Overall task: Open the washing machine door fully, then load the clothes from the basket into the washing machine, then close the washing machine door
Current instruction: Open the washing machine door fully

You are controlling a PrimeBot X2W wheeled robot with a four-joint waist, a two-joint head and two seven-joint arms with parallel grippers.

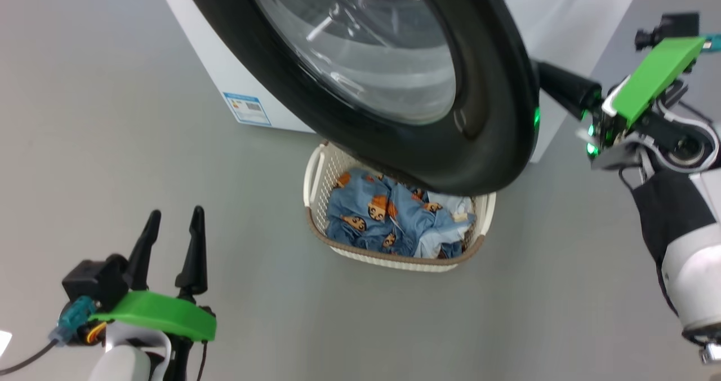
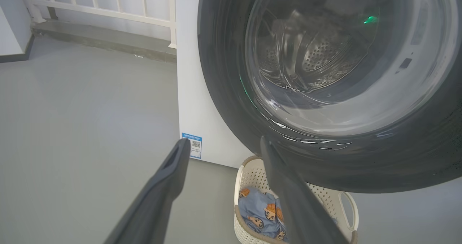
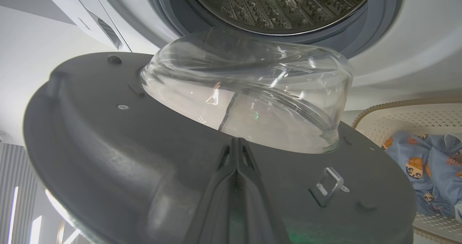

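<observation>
Bearing a blue label, apparently QR-coded: the washing machine.

Smooth grey floor, matte, evenly lit. White railing with vertical bars at far edge, set on raised grey sill. White wall at corner, dark skirting below.

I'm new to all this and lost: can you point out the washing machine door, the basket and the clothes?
the washing machine door (image 1: 498,144): head view, on its glossy black ring.
the basket (image 1: 394,264): head view, on its cream front wall.
the clothes (image 1: 374,220): head view, on the blue bear-print fabric.
</observation>
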